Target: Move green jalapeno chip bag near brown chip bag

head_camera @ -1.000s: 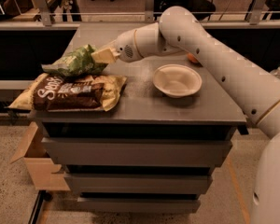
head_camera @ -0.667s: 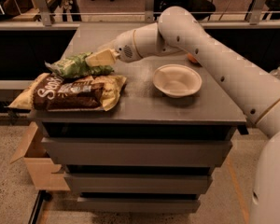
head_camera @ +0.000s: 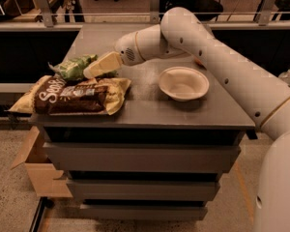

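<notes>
The gripper [head_camera: 99,66] reaches in from the right over the left part of the grey cabinet top [head_camera: 183,114], its cream tip lying against the right end of the green jalapeno chip bag [head_camera: 71,68]; whether it is clamped on the bag or spread cannot be told. The green bag sits just behind the brown chip bag [head_camera: 70,96], touching its upper edge. The brown bag lies flat at the front left corner. A pale paper bowl [head_camera: 183,83] stands well to the right, under the white arm [head_camera: 222,64]. A cardboard box [head_camera: 38,173] sits on the floor at left.
</notes>
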Motion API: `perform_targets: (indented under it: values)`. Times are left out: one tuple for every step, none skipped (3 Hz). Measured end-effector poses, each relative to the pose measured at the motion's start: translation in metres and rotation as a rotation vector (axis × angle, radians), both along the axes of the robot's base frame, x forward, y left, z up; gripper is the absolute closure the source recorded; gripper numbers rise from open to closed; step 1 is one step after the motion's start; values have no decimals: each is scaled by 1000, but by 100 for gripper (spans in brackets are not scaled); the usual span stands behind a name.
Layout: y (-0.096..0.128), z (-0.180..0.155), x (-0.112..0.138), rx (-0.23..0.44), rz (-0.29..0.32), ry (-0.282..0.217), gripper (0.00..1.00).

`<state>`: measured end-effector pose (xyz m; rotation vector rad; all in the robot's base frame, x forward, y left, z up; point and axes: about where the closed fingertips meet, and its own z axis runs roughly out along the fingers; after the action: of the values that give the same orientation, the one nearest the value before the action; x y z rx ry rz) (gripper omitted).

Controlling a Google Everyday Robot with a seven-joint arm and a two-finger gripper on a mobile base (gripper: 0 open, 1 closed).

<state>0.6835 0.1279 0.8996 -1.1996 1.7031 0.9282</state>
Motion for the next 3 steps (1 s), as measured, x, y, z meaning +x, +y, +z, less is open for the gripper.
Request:
perform_targets:
  values:
    - [0, 0, 0, -1, 1, 0, 0]
    - [-33, 13, -5, -41, -87, -52, 0]
    - [-84, 41, -18, -100, -226, -149, 0]
